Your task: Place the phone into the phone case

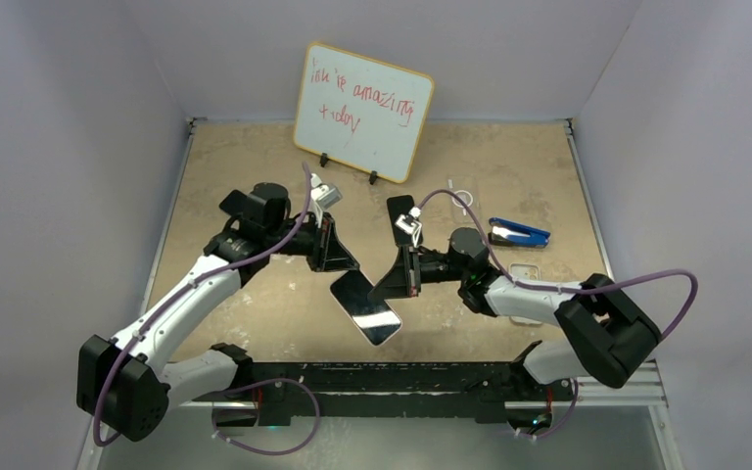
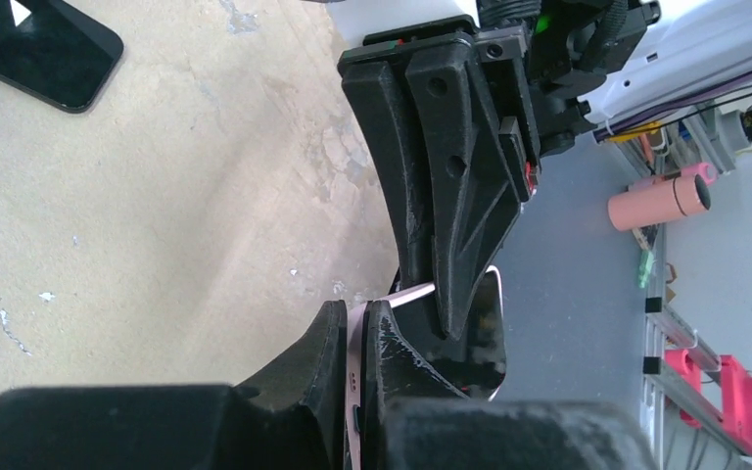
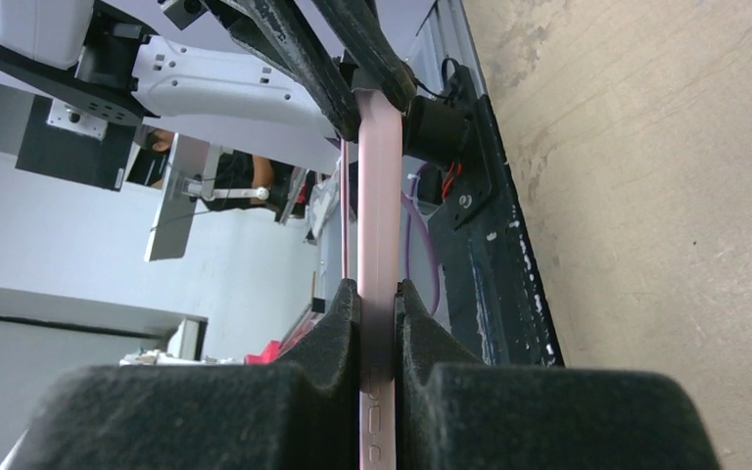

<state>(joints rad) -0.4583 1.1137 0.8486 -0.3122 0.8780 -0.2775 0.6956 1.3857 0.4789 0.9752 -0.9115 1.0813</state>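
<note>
A pink-edged phone with a glossy dark screen hangs in the air near the table's front edge, held by both grippers. My left gripper is shut on its upper left end, and the pink edge shows between my fingers. My right gripper is shut on its right side, with the pink edge and its side buttons clamped between the pads. A clear phone case lies flat on the table beside my right forearm, partly hidden by it.
A black phone lies mid-table, and it also shows in the left wrist view. A blue object and a small clear item lie at the right. A whiteboard stands at the back.
</note>
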